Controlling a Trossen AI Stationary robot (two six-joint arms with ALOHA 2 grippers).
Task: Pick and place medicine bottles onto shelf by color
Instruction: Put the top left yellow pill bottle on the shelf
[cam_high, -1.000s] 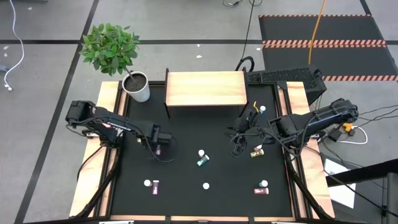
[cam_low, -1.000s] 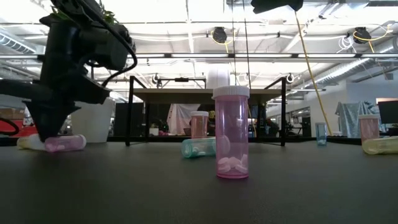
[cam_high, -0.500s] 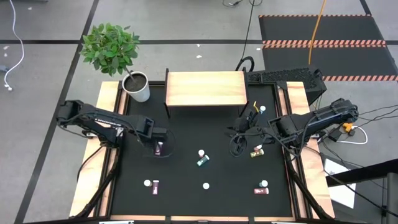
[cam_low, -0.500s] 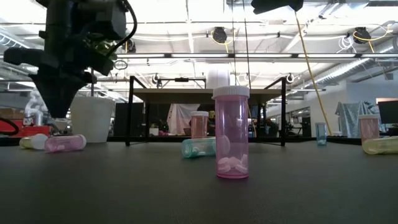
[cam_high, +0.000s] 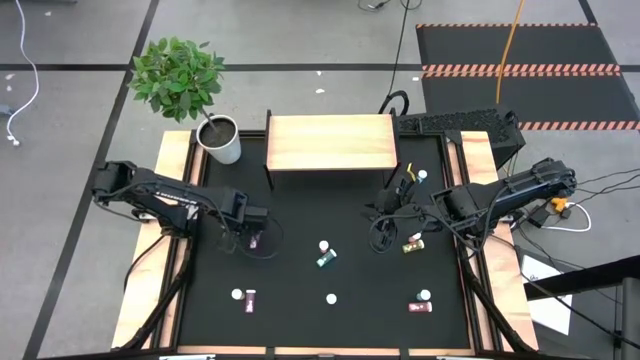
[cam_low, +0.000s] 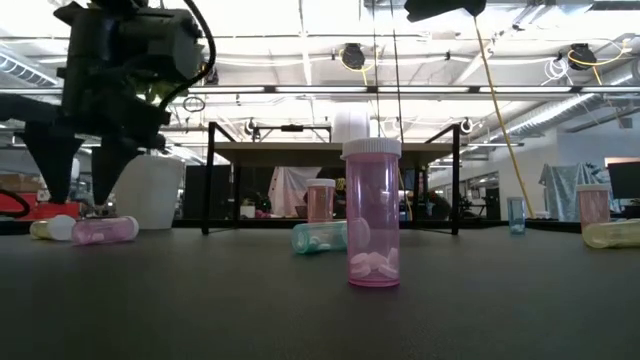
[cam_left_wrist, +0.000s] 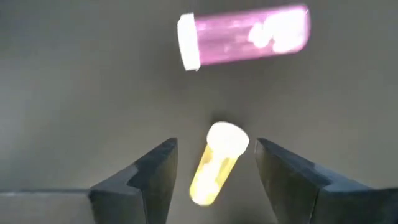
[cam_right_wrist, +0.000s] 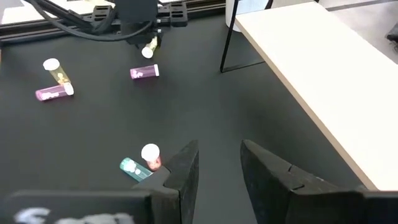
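Left fingers spread over a lying yellow bottle

The left gripper (cam_left_wrist: 211, 180) has risen and opened wide, empty, straddling the yellow bottle (cam_left_wrist: 214, 163) beside the pink bottle (cam_left_wrist: 245, 36) at the table's (cam_high: 300, 210) left; the shelf (cam_high: 330, 140) is bare; the right gripper (cam_right_wrist: 217, 174) waits, half-open.

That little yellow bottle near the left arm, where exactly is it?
The yellow bottle lies on its side on the black tabletop, on the table's left side, between the left gripper's open jaws, beside a lying pink bottle.

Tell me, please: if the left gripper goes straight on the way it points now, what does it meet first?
Probably the yellow bottle lying between the open fingers of the left gripper. A pink bottle lies just beyond it. How far off the yellow one is stays unclear.
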